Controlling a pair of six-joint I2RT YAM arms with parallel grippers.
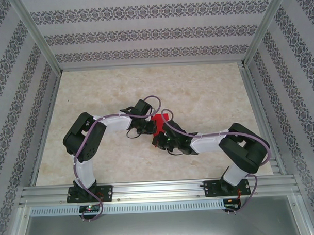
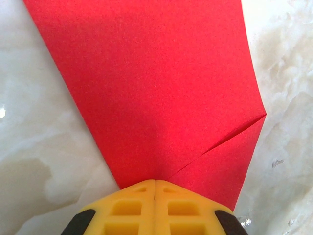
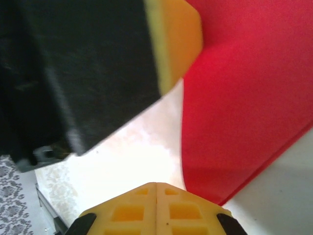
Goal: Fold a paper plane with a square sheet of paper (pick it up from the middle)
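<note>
Two pincers meet at the middle of the worktop (image 1: pixel 207 90), at the square sheet of paper (image 2: pixel 161 88). We see the left pincer (image 2: pixel 155 182) clenched on its creased near end. The right pincer (image 3: pixel 156 185) is clenched too, with the sheet just beside its tips.

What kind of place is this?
Probably a robotics lab test cell: a left arm and right arm bolted to an aluminium frame, a marble-look tabletop, and patterned panels enclosing it on three sides.
</note>
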